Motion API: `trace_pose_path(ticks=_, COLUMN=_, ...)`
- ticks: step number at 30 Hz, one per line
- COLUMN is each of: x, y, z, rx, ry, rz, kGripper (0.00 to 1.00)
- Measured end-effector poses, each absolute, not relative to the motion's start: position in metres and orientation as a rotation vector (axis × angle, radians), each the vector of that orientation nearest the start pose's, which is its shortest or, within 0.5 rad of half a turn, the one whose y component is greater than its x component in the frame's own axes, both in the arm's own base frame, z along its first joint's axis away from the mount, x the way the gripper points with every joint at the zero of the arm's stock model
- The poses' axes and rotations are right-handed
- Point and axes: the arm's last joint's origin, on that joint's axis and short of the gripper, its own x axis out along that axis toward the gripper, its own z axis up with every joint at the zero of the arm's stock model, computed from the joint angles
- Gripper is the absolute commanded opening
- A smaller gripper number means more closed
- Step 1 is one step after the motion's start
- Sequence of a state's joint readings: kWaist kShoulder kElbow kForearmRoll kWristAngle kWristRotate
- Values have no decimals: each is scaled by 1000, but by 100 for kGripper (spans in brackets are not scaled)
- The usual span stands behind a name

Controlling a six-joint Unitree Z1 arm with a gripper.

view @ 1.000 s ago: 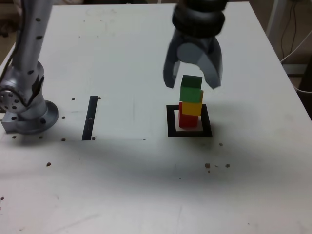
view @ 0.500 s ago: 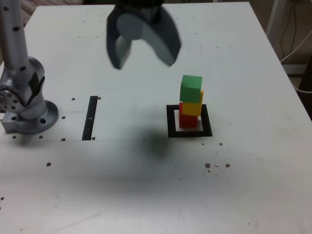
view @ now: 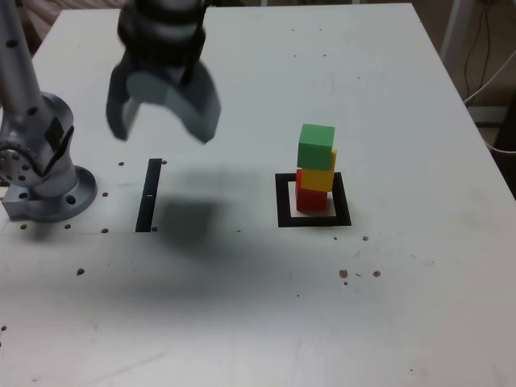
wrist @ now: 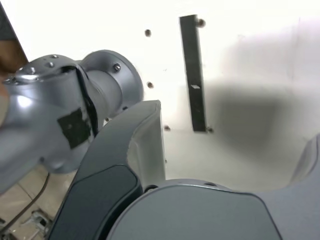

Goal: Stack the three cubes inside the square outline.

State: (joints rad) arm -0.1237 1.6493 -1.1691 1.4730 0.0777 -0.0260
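Three cubes stand stacked in the exterior view: the red cube at the bottom, the yellow cube on it, the green cube on top. The stack rests inside the black square outline with its white centre. My gripper hangs open and empty above the table, well to the exterior view's left of the stack, above the black strip. The wrist view shows one dark finger and no cubes.
A narrow black strip lies on the white table. The arm's grey base stands at the exterior view's left edge. Small dark specks dot the tabletop. Cables hang beyond the table at the exterior view's right.
My open gripper has swung to the exterior view's left, from over the green cube to over the black strip. The stack has not moved.
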Motion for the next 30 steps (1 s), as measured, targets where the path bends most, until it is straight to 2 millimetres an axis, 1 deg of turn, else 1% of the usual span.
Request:
trace_pose_path(ticks=4, x=189, y=-23, z=266, rx=176, ry=1977, rz=58, kGripper=99)
trace_pose_path(ticks=7, x=185, y=-22, z=261, rx=168, ry=1974, rz=69, kGripper=99)
trace_pose_path(ticks=9, x=178, y=-21, z=254, rx=164, ry=1979, rz=89, kGripper=99)
trace_pose_path(ticks=13, x=167, y=-19, z=255, rx=172, ry=1967, rz=99, kGripper=99)
trace_pose_path(ticks=17, x=155, y=-17, z=247, rx=175, ry=1989, rz=100, kGripper=99)
trace_pose_path(ticks=24, x=154, y=-22, z=248, rx=115, ry=1953, rz=48, kGripper=99)
trace_pose_path(ticks=30, x=147, y=-23, z=242, rx=79, ry=1944, rz=18, kGripper=99)
